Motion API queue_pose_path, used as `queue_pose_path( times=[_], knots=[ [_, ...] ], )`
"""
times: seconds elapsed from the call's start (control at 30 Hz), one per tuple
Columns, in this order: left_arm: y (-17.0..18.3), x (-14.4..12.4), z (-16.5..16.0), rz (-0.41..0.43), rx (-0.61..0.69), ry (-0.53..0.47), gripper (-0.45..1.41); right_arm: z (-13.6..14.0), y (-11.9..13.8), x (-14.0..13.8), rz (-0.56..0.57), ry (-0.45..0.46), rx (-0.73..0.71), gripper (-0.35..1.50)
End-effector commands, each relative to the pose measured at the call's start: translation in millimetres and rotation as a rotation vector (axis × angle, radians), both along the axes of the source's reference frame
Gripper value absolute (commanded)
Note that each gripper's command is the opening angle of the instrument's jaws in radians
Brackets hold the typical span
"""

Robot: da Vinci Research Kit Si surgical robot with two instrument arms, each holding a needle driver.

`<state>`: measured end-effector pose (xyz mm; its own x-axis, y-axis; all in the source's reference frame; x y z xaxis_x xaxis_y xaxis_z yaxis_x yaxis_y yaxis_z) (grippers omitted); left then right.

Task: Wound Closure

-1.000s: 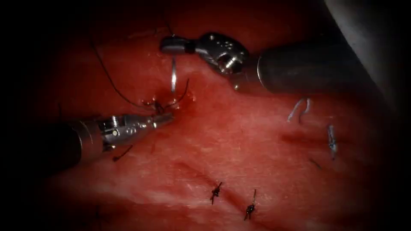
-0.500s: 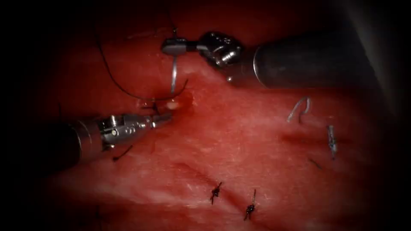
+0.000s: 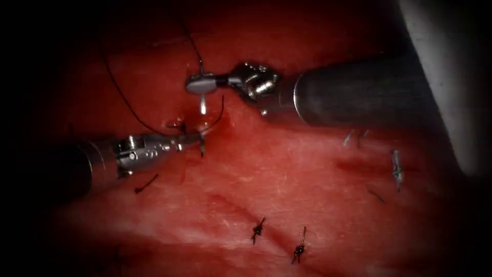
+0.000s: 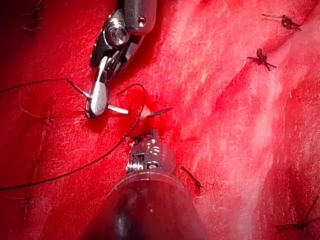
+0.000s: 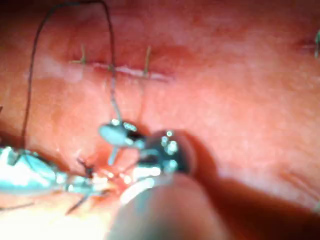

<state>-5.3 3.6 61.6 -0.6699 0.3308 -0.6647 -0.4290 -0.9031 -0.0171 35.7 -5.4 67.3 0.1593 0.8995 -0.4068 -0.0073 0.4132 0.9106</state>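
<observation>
Right tool has the needle, and its point lies just off the left tool's nose.

Nearest me, two tied stitches [image 3: 259, 230] sit dark and bristly on the wet, glossy tissue [image 3: 287, 169]. Beyond them the left tool [image 3: 193, 138] lies low, with its jaws drawn together into a slim taper, and I cannot tell whether they nip anything. Just past its nose a short dark needle point [image 4: 161, 110] stands clear of the surface. The needle [image 3: 203, 105] is thin bright curved steel with its middle buried in the tissue. Its long axis runs from that point straight away toward the right tool [image 3: 201, 83], so the left tool is much the nearer to the point. The right tool's jaws are clamped across the needle near its tail end. Fine black thread [image 3: 120, 92] loops off beyond and to the left tool's far side. I cannot trace the cut's line at this bite.
</observation>
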Motion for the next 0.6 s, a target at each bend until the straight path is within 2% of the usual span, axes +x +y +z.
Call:
queue_pose_path(
  times=[0.03, 0.37, 0.4, 0.43, 0.47, 0.53, 0.6],
  knots=[
    [-0.1, -0.6, 0.6, 0.000, 0.001, -0.001, -0.28, 0.4, -0.6, 0.6, -0.001, 0.001, 0.003, -0.35],
    [0.1, -0.4, -0.4, 0.012, 0.003, 0.000, -0.28, -0.4, -1.6, 0.8, -0.034, 0.028, 0.065, -0.35],
    [0.1, -0.3, -0.8, 0.028, -0.028, 0.004, -0.27, -0.4, -1.2, 0.8, 0.005, 0.013, 0.035, 0.31],
    [0.1, -0.2, -1.0, 0.039, -0.042, -0.001, -0.27, -0.3, -0.8, 0.7, 0.021, 0.013, 0.019, 0.76],
    [0.1, -0.2, -1.0, 0.039, -0.042, -0.001, -0.27, -0.3, -0.8, 0.7, 0.021, 0.013, 0.019, 0.76],
    [0.1, -0.2, -1.4, 0.074, -0.078, -0.019, -0.27, 0.0, 0.0, 0.4, 0.042, 0.020, 0.000, 1.08],
    [0.0, -0.2, -1.9, 0.118, -0.124, -0.040, -0.23, 0.3, 1.0, -0.1, 0.068, 0.035, -0.043, 1.23]
  ],
)
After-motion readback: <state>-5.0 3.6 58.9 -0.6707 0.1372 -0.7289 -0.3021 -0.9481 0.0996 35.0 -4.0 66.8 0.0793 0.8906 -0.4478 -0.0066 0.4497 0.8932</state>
